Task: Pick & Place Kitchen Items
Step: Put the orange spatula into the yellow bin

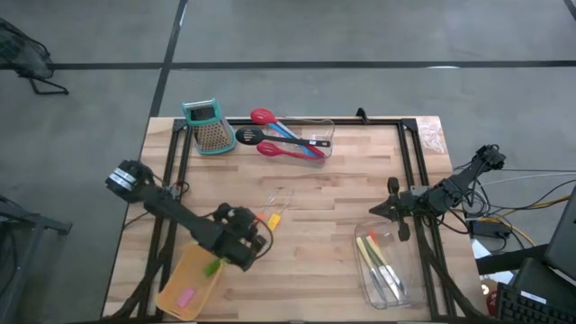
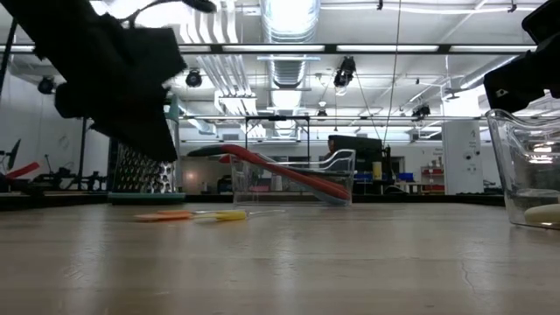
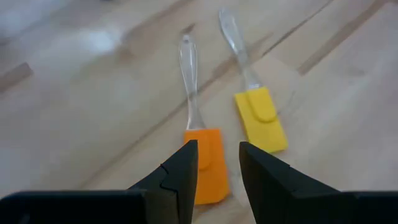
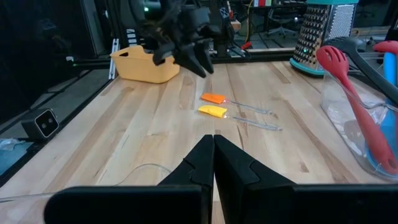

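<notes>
The table (image 1: 342,193) is pale matt wood planks. Two spatulas, orange (image 3: 208,165) and yellow (image 3: 261,118), have matt rubbery blades on clear glossy plastic handles.

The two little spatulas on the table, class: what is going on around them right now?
The left gripper hangs open and empty just above the orange spatula, which lies flat beside the yellow spatula on the wooden table. Neither has been lifted. The right gripper is shut and waits near the clear bin holding other tools.
</notes>
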Action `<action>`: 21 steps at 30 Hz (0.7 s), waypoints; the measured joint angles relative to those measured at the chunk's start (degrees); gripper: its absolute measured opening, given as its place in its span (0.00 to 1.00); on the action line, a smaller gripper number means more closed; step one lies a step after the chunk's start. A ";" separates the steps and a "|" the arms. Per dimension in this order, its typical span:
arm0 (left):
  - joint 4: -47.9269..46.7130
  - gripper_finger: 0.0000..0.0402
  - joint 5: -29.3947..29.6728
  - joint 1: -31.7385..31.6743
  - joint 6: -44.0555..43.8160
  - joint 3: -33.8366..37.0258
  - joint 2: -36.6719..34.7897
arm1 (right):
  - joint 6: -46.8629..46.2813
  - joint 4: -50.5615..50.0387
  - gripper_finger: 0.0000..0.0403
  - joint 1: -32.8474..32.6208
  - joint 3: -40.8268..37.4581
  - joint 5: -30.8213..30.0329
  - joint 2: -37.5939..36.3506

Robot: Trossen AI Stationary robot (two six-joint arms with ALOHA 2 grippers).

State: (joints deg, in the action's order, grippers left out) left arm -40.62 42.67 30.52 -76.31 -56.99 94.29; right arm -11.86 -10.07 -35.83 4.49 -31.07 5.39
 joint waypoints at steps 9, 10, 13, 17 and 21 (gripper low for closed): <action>5.10 0.31 -10.60 -7.65 9.56 0.02 3.13 | 0.00 0.02 0.02 -0.02 0.00 -0.02 -0.02; 5.24 0.31 -11.76 -8.27 10.24 0.02 3.43 | 0.02 0.02 0.02 0.00 0.00 -0.02 -0.02; 5.20 0.31 -12.67 -8.98 10.70 0.02 3.88 | 0.02 0.00 0.02 -0.01 0.00 -0.02 0.00; 5.78 0.31 -13.10 -8.96 11.64 0.02 3.90 | 0.02 0.00 0.02 -0.02 0.00 -0.02 -0.02; 7.20 0.31 -14.62 -8.98 12.04 0.02 3.84 | 0.02 0.00 0.02 0.00 0.00 -0.01 -0.02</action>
State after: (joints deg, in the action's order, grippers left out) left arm -33.43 28.06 21.54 -64.27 -56.97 98.13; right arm -11.84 -10.07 -35.84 4.49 -31.08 5.37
